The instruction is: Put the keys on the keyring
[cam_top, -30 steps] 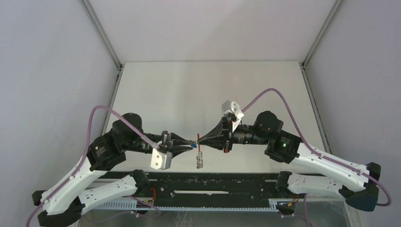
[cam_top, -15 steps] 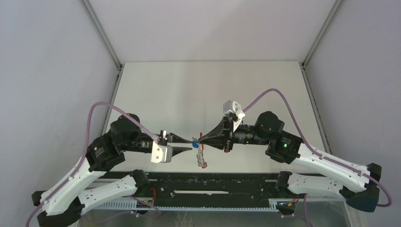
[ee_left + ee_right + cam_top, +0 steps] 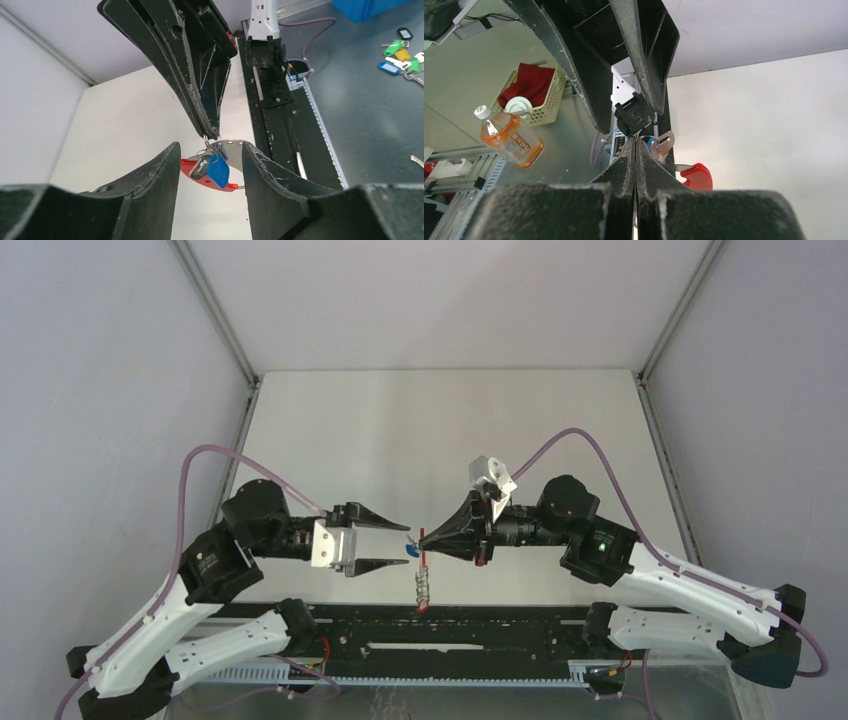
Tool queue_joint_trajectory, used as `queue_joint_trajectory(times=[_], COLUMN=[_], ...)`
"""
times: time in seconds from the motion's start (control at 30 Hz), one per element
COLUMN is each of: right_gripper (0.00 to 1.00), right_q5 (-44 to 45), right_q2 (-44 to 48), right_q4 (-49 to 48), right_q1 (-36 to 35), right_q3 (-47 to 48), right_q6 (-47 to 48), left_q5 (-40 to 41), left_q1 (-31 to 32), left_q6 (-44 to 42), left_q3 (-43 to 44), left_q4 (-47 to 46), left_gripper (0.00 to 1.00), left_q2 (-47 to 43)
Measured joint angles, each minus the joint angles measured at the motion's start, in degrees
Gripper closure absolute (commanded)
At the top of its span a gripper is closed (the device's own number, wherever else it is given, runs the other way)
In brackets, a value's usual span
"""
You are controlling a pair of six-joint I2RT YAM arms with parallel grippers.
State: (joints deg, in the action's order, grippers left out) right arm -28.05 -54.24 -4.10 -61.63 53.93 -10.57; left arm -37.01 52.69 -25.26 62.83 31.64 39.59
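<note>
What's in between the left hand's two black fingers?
The left wrist view shows the blue-tagged key and the keyring hanging between the fingers of the left gripper, held by the right gripper.

Keyring (image 3: 424,585) below right end effector (image 3: 423,538); left end effector (image 3: 403,544) just left.

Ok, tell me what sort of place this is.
Probably a robotics lab's test cell: a white table walled by plain grey panels, two arms bolted to a black rail, and a bench beyond with spare tagged keys and a drink bottle.
</note>
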Motion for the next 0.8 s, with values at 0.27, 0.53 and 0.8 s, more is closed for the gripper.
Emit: queue_joint_trajectory(times=[0.27,0.53,0.8], right_gripper=[1.0,1.0,1.0], right_q5=[-1.0,-1.0,-1.2], right_q2=[-0.7,-1.0,-1.0], right_q4=[0.0,0.0,0.0], right_q1=[0.0,0.0,0.0], right_q3=[0.0,0.0,0.0], right_q6=[0.2,0.4,1.0], left_q5=[-3.4,-3.0,-0.9], left_q1=[0.0,0.0,0.0], left_q6=[1.4,1.9,2.8], left_q3=[-1.1,-2.6,-2.7], left_q4=[-1.1,-1.0,-0.7], left_gripper=[0.53,0.64,1.0], left_q2=[1.5,2.4,2.3])
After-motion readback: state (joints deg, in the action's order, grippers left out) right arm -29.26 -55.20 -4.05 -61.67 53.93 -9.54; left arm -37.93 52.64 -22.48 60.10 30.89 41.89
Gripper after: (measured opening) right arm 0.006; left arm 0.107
